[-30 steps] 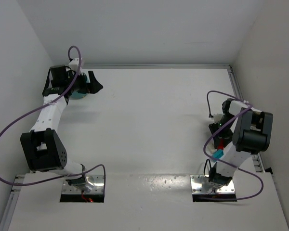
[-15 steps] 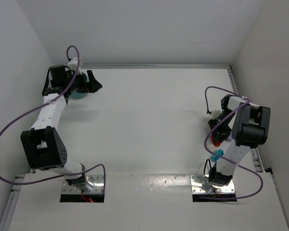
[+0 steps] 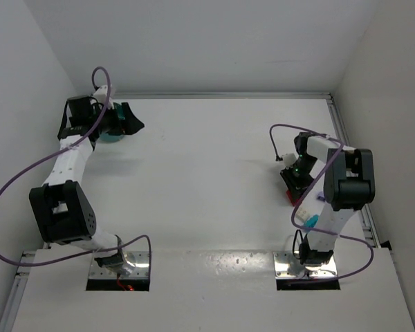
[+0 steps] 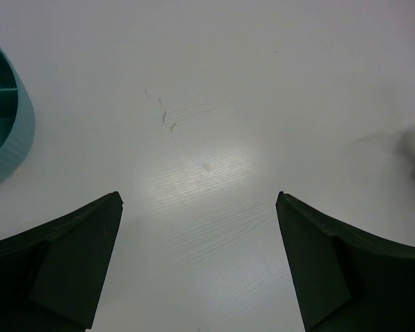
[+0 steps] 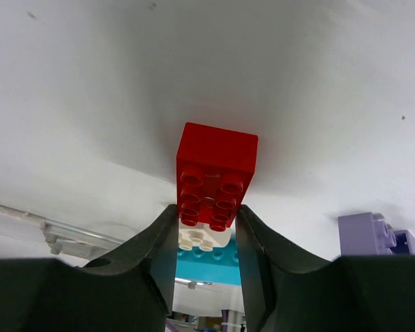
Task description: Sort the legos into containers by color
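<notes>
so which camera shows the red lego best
The right wrist view: the red lego sits centre frame, studs visible, pinched between the jaws. The top external view shows only a small red patch, mostly hidden. The left wrist view doesn't clearly show it.

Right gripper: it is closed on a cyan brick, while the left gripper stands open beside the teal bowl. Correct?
Not quite. The right gripper is closed on a red brick, not a cyan one, as the right wrist view shows; the cyan brick sits beyond it, outside the grip. The left gripper does stand open beside the teal bowl.
</notes>
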Action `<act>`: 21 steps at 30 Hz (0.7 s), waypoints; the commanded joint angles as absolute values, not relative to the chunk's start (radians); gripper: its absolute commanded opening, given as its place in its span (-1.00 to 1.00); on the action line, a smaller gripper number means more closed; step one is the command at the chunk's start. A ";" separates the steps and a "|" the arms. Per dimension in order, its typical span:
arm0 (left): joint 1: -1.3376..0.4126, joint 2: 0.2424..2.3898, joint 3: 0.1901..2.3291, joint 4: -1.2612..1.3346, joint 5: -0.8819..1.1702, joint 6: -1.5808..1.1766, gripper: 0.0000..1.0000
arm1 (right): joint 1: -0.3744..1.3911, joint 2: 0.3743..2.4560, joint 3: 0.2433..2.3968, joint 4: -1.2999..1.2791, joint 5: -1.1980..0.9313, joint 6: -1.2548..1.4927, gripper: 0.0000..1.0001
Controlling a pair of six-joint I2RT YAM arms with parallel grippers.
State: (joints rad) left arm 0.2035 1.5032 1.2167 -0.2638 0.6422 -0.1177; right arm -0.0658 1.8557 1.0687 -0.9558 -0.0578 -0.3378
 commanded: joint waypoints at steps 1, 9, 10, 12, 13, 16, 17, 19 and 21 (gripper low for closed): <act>0.253 1.459 1.206 -0.305 0.702 -0.127 0.99 | -0.040 1.813 1.043 -0.783 -0.109 -0.318 -0.27; 0.275 1.260 1.121 -0.365 0.680 -0.118 0.99 | -0.009 1.677 0.862 -0.628 -0.100 -0.285 -0.18; 0.275 1.243 1.108 -0.376 0.680 -0.118 0.99 | -0.009 1.663 0.844 -0.609 -0.100 -0.273 -0.18; 0.275 1.217 1.098 -0.376 0.670 -0.107 0.99 | -0.009 1.649 0.833 -0.600 -0.100 -0.262 -0.23; 0.275 1.197 1.098 -0.385 0.670 -0.107 0.99 | -0.009 1.638 0.813 -0.577 -0.100 -0.253 -0.28; 0.275 1.172 1.063 -0.394 0.696 -0.107 0.99 | -0.009 1.588 0.795 -0.558 -0.112 -0.253 -0.55; 0.275 1.160 1.040 -0.403 0.742 -0.098 0.99 | -0.009 1.574 0.795 -0.558 -0.132 -0.264 -0.62; 0.275 1.160 1.014 -0.414 0.811 -0.098 0.99 | 0.000 1.537 0.842 -0.578 -0.205 -0.278 -0.74; 0.275 1.149 0.959 -0.414 0.948 -0.098 0.99 | 0.012 1.514 0.935 -0.644 -0.343 -0.311 -0.79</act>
State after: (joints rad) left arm 0.2749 1.1675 1.0187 -0.3889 0.7662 -0.1093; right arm -0.0059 1.5822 0.8188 -0.6445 -0.1642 -0.2802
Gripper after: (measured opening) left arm 0.995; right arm 0.363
